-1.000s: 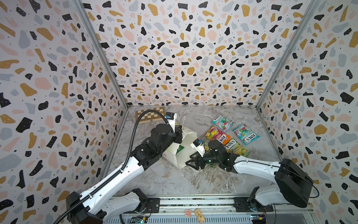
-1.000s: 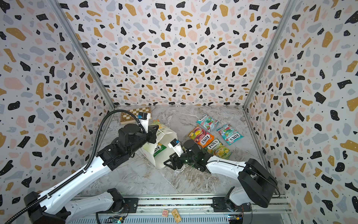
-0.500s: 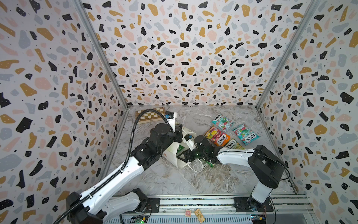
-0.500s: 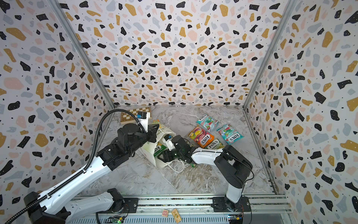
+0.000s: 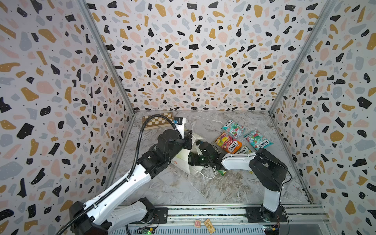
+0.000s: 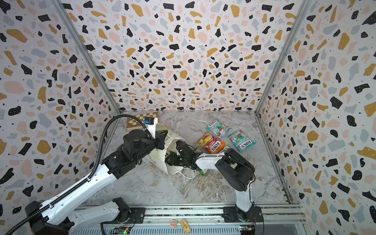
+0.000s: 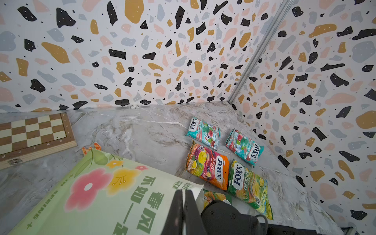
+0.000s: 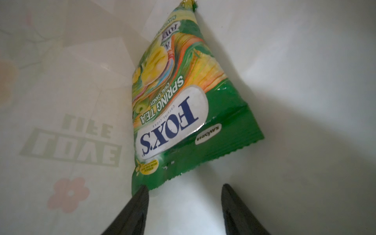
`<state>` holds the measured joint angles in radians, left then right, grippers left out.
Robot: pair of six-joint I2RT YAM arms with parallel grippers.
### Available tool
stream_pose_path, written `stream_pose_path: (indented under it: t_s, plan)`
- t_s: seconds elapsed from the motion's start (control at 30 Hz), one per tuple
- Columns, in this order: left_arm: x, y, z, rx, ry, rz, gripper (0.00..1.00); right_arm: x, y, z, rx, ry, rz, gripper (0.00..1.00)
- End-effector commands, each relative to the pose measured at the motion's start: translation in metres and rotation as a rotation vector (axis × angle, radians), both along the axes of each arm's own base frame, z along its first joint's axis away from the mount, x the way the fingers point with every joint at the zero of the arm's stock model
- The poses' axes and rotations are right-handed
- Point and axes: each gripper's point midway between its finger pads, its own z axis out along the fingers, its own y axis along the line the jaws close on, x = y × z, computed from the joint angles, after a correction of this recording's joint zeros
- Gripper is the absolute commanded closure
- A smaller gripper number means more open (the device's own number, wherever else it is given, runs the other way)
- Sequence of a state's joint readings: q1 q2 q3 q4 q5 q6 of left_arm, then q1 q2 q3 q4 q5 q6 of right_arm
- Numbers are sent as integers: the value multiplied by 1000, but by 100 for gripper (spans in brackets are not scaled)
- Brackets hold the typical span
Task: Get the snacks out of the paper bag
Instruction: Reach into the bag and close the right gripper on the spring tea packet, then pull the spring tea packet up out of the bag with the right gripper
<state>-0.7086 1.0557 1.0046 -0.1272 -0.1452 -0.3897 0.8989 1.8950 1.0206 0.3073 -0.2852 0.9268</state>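
Bag (image 5: 181, 164) lies on its side mid-table, left of centre in both top views, its mouth turned toward the right arm. Its printed face is up, with pink and yellow flowers and green lettering in the left wrist view. One green packet (image 8: 173, 101) is inside, slanted against the white paper wall, FOX'S label facing the right wrist camera. Right gripper (image 8: 184, 188) is inside the mouth, jaws well apart with nothing between them. One fingertip (image 8: 142, 195) is at the packet's near corner; touching or just short, cannot tell. Left gripper (image 7: 184, 192) is pinched tight on the bag's upper rim, paper caught between its fingers. Four packets lie flat on the table (image 5: 183, 191) to the right of the bag. The teal packet (image 5: 233, 128) is farthest back and the second teal packet (image 5: 258, 140) is beside it, nearer the right wall. The orange packet (image 5: 227, 142) is in front of the first teal. The second green packet (image 5: 243, 150) is right against the orange one, part-covered by the right arm in the top views. A further packet (image 7: 215, 196) shows just past the bag rim, mostly hidden. Cord handle (image 5: 208, 175) loops on the marble by the mouth. Chessboard (image 5: 157, 122) sits in the back left corner, with a small orange item (image 7: 94, 146) between it and the bag.
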Motion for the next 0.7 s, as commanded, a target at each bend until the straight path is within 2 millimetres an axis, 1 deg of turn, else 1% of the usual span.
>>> stream_pose_path:
  t_s: [0.0, 0.17, 0.23, 0.43, 0.5, 0.53, 0.63, 0.67]
  plan:
    - [-2, -4, 20, -64, -54, -21, 100, 12, 10, 12, 57, 24, -78, 45]
    - [-4, -7, 22, -69, -56, -43, 100, 22, 18, 14, 108, 36, -129, 51]
    - [-4, -7, 23, -69, -58, -45, 100, 26, 22, 19, 152, 29, -143, 54]
    - [-6, -6, 25, -66, -63, -46, 100, 37, 32, 26, 226, 2, -168, 59]
    - [-7, -5, 26, -65, -63, -49, 100, 41, 33, 24, 224, -5, -181, 61]
    - [-8, -6, 26, -65, -65, -53, 100, 43, 34, 27, 237, -15, -183, 62]
    - [-9, -5, 27, -64, -67, -54, 100, 47, 35, 26, 246, -28, -197, 68]
    - [-9, -5, 28, -64, -68, -53, 100, 49, 35, 25, 244, -33, -201, 72]
